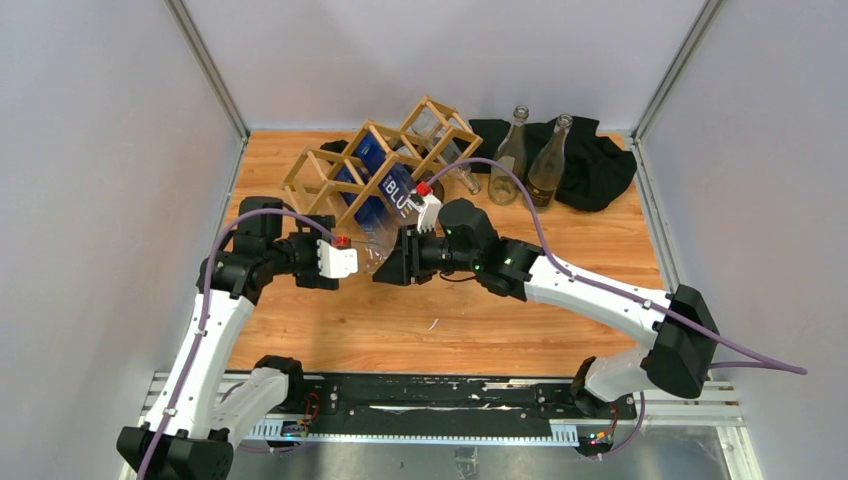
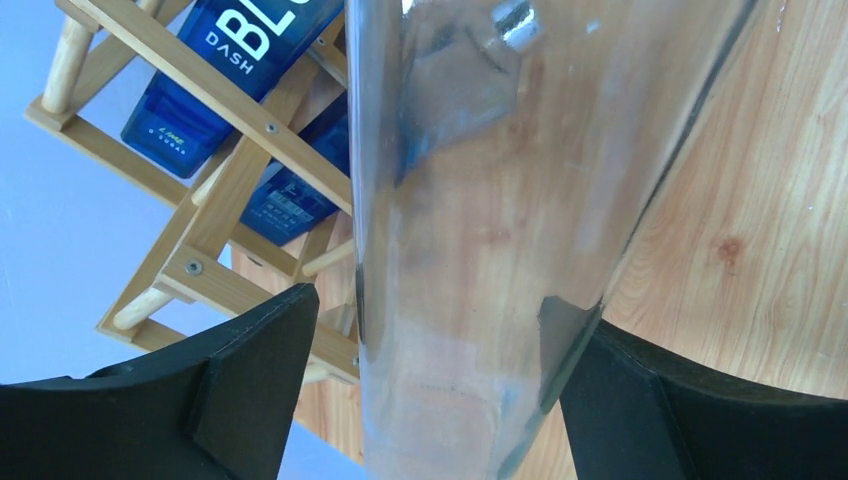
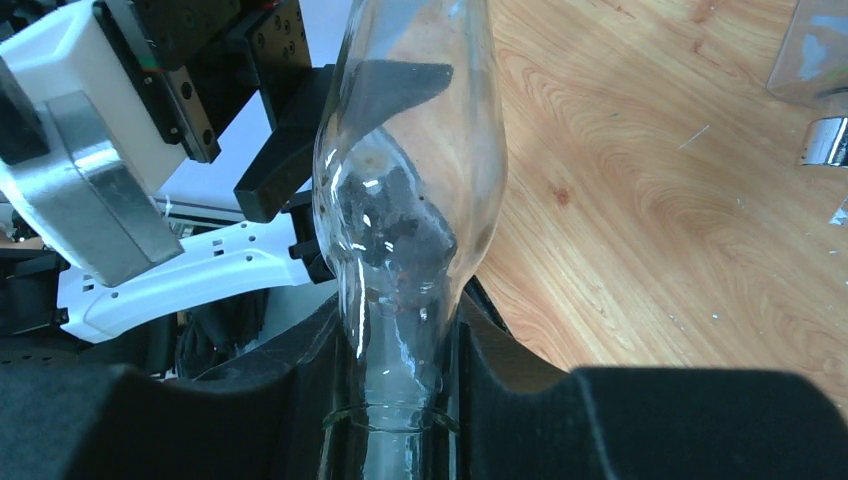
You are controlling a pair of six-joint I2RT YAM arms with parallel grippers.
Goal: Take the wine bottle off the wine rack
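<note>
A clear glass wine bottle (image 1: 374,252) hangs above the table in front of the wine rack (image 1: 330,175), out of its cells. The rack is a light-wood lattice that holds blue bottles (image 1: 395,192). My right gripper (image 1: 394,262) is shut on the bottle's neck (image 3: 400,400). My left gripper (image 1: 352,262) is open and straddles the bottle's wide body (image 2: 470,250). Its right finger (image 2: 660,410) touches the glass and its left finger (image 2: 250,380) stands a small gap away. The rack (image 2: 215,270) and a blue bottle (image 2: 230,60) show behind it in the left wrist view.
Two empty glass bottles (image 1: 510,160) (image 1: 548,165) stand at the back right by a black cloth (image 1: 600,165). Another clear bottle (image 1: 445,150) lies in the rack's right cell. Grey walls close in both sides of the wooden table (image 1: 560,330).
</note>
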